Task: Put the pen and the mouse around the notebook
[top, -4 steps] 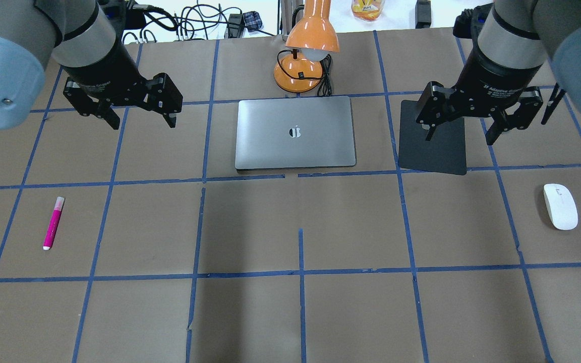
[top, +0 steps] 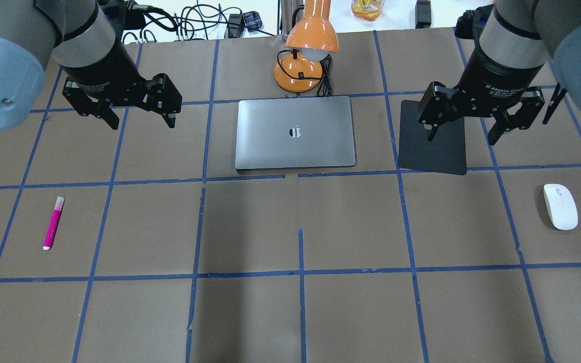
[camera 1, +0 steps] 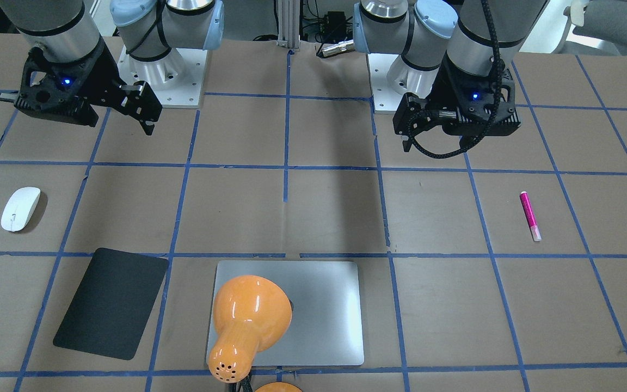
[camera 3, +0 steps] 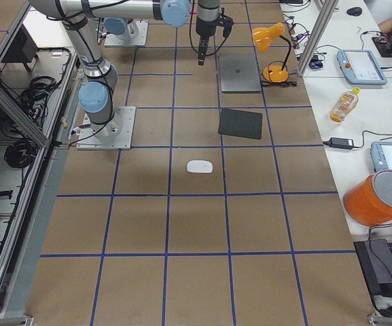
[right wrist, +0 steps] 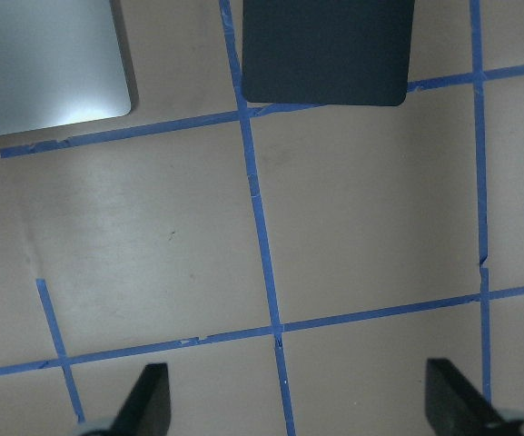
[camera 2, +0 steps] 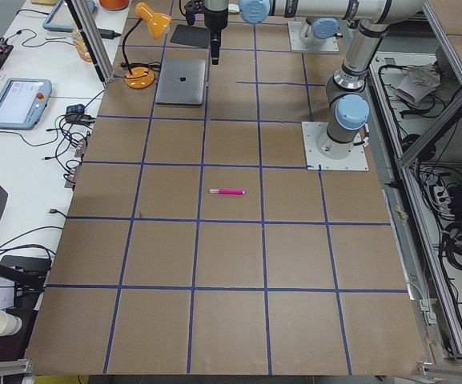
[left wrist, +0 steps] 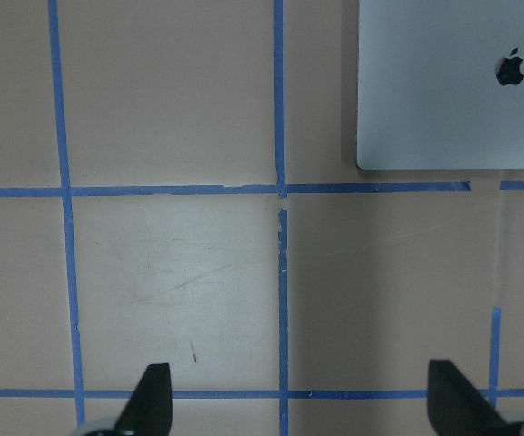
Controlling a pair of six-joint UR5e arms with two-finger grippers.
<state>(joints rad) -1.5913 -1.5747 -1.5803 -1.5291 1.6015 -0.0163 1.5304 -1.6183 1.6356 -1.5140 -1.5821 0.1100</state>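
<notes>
Fingers (top: pixel 109 117): spread wide on both arms, nothing held; I see left gripper (top: pixel 142 121) and right gripper (top: pixel 461 137) hanging above the table.
Pen (top: pixel 53 223): lies closer to the robot's base than the left fingers and off to their left, with its long axis running roughly away from the robot, pale cap far. I judge the left arm nearer.
Mouse (top: pixel 561 206): base-side and right of the right fingers.
Notebook (top: pixel 295 132): closed, flat between the grippers, well apart from both items.

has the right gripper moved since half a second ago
Yes, barely: in the overhead view the right gripper has edged rightward over the black pad, which lies unmoved.
</notes>
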